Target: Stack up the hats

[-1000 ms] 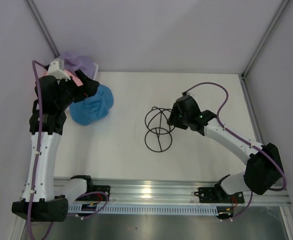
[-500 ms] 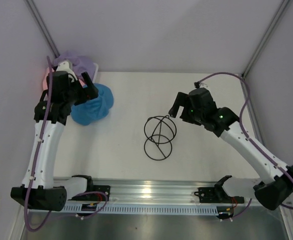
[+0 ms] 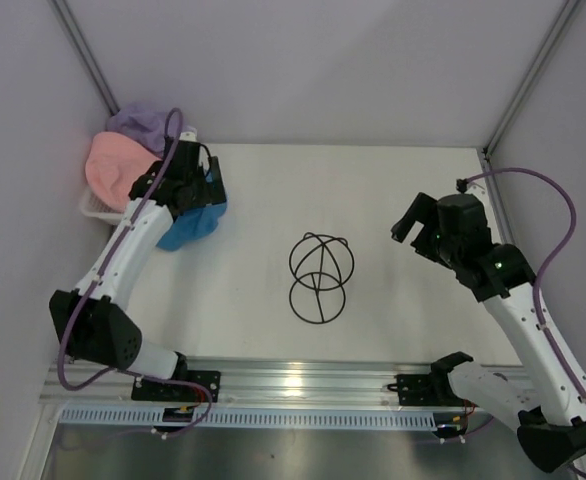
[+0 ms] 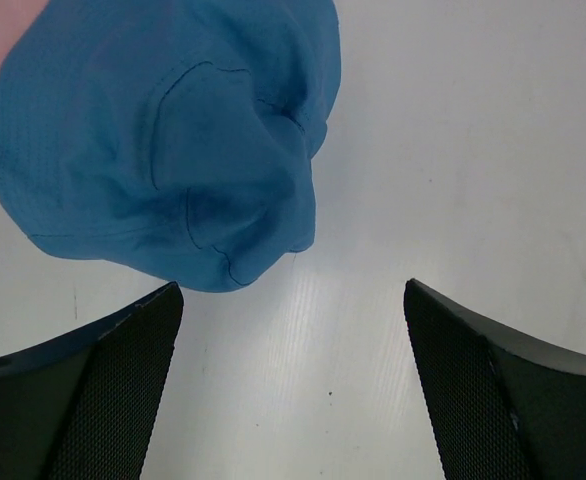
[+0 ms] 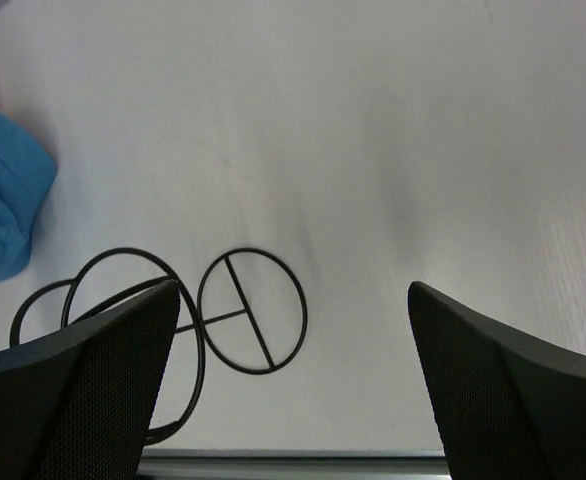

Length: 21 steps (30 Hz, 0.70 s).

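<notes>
A blue hat lies crumpled on the table at the back left; in the left wrist view it sits just ahead of my fingers. A pink hat and a lavender hat lie piled in the far left corner. The orange hat is out of view. My left gripper hovers over the blue hat's far right edge, open and empty. My right gripper is open and empty, raised to the right of the wire stand.
A thin black wire stand lies on the table's middle and shows in the right wrist view. A white mesh basket stands under the pink hat at the left wall. Walls close in left, back and right.
My left gripper has swung right, from over the corner pile to over the blue hat, uncovering the pink hat. My right arm has drawn back to the right, away from the wire stand.
</notes>
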Available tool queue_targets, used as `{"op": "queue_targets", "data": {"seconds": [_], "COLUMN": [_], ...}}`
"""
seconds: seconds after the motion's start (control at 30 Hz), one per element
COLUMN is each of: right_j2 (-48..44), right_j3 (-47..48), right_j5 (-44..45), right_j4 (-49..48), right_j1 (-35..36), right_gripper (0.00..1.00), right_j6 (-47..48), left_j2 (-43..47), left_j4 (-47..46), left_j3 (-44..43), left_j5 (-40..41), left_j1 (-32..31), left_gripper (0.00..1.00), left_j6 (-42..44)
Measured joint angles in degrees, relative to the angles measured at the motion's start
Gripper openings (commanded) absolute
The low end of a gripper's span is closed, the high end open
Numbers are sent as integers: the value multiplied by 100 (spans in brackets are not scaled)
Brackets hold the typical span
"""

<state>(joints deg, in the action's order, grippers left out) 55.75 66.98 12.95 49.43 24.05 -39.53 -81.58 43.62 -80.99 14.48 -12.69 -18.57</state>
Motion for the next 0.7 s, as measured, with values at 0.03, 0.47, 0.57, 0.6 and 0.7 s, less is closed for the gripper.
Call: {"op": "queue_targets", "data": {"seconds": [0.03,0.47,0.57,0.6,0.7], "right_j2": [-87,133,264,286,339], "right_j3": [0,37,127,155,262], "right_j5": [-9,-256,-339,-354,-452], "right_j4": [4,-9,-17,-28,-55], "right_j1": [-122,-872,-929,-942,-992], "right_gripper": [100,100,99,100,100], "right_j6": [42,402,446,461,492], "left_j2": [-162,-1718,-1836,-1838,-1790], "left_j4": [-48,-433,-352,-313,-210], "left_j3": [0,-439,-608,-647,-802], "left_j5": [66,608,769,807,881], "left_j1": [-22,-70,-70,-70,-70], "left_gripper": [92,20,1,1,1], "left_j6": [-9,-122,-138,-144,-114]}}
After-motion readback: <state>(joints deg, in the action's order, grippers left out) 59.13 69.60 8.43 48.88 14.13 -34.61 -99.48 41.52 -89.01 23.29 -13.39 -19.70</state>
